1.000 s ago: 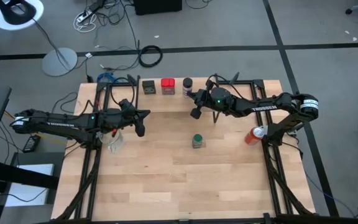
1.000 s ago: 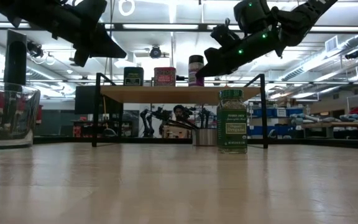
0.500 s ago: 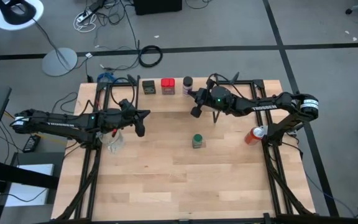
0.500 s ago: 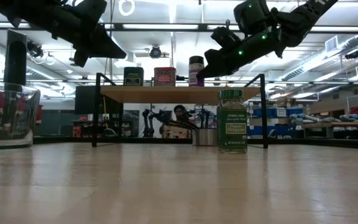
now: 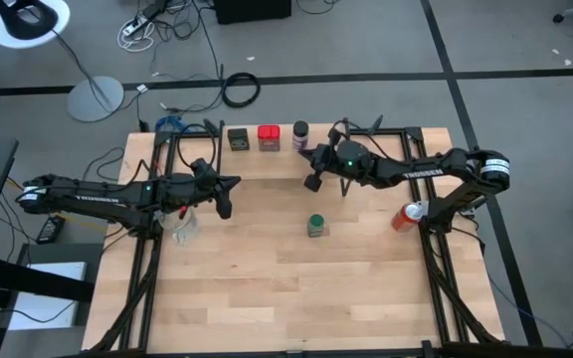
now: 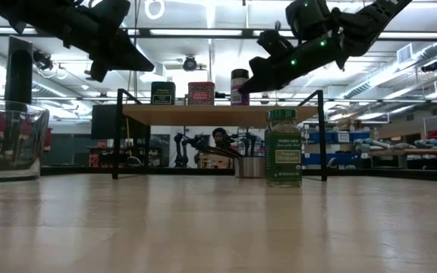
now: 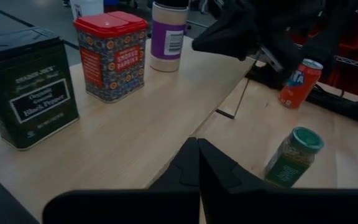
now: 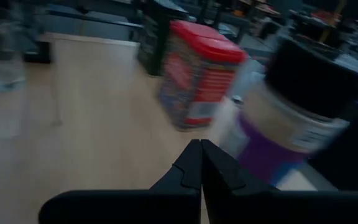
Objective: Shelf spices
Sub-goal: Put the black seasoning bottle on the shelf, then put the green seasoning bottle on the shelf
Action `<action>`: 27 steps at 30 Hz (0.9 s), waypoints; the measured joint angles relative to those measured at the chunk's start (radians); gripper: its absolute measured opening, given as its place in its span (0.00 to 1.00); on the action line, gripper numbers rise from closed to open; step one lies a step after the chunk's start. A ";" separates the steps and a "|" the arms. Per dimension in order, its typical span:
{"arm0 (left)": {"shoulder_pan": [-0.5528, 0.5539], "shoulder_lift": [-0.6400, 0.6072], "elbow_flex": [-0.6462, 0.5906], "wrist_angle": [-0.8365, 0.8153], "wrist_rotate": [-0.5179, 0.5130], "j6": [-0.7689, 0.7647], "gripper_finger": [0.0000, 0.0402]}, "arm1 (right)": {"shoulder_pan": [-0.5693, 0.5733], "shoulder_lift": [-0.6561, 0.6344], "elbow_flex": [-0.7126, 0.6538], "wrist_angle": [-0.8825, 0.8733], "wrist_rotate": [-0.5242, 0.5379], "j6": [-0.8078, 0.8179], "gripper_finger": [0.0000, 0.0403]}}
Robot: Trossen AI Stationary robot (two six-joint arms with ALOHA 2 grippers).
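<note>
On the shelf's plank top [image 5: 356, 138] stand the dark tin [image 5: 238, 139], the red tin [image 5: 269, 137] and the purple-labelled jar [image 5: 300, 135], side by side at its left part. The green jar [image 5: 316, 225] stands upright on the table in front of the shelf. My right gripper [image 5: 312, 180] hovers shut above the table, just in front of the purple-labelled jar [image 8: 291, 118] and the red tin [image 8: 201, 74], touching nothing. My left gripper [image 5: 225, 207] is shut, in the air in front of the shelf's left part, over the table; its wrist view shows the dark tin [image 7: 23, 87], red tin [image 7: 109, 55] and green jar [image 7: 294, 155].
A clear glass cup [image 5: 186, 228] stands near the table's left edge, below the left arm. A red drink can [image 5: 408, 215] stands near the right edge. The near half of the tabletop [image 5: 286, 298] is bare wood. The shelf's thin black legs [image 6: 117, 136] stand on the table.
</note>
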 joint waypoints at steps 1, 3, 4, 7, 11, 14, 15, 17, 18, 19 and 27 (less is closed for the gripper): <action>0.000 0.000 0.000 0.000 0.004 -0.001 0.00 | 0.013 0.000 0.000 0.000 -0.001 0.000 0.00; 0.000 0.000 0.000 -0.001 0.015 -0.002 0.00 | 0.041 -0.001 0.000 0.000 -0.002 -0.005 0.01; 0.000 0.000 0.000 -0.001 0.022 -0.002 0.00 | 0.057 -0.004 0.000 -0.001 -0.003 -0.011 0.01; 0.000 0.000 0.000 -0.001 0.023 -0.001 0.00 | 0.103 -0.029 0.000 0.000 0.014 -0.029 0.01; 0.000 0.000 0.000 -0.001 0.023 0.006 0.00 | 0.166 -0.111 0.000 -0.007 0.101 -0.023 0.02; 0.000 0.000 0.000 -0.001 0.023 0.006 0.00 | 0.195 -0.189 0.000 -0.062 0.110 0.018 0.07; 0.000 0.001 0.000 -0.002 0.023 0.006 0.00 | 0.201 -0.216 0.000 -0.093 0.107 0.045 0.09; 0.000 0.005 0.000 -0.004 0.023 0.007 0.00 | 0.213 -0.264 0.000 -0.169 0.092 0.113 0.15; 0.000 0.009 0.000 -0.004 0.023 0.007 0.00 | 0.220 -0.284 0.001 -0.214 0.077 0.150 0.19; 0.000 0.012 0.000 -0.010 0.023 0.007 0.00 | 0.228 -0.300 0.001 -0.263 0.066 0.186 0.23; 0.000 0.088 0.000 -0.022 0.040 0.050 0.00 | 0.333 -0.285 0.000 -0.497 0.050 0.388 0.58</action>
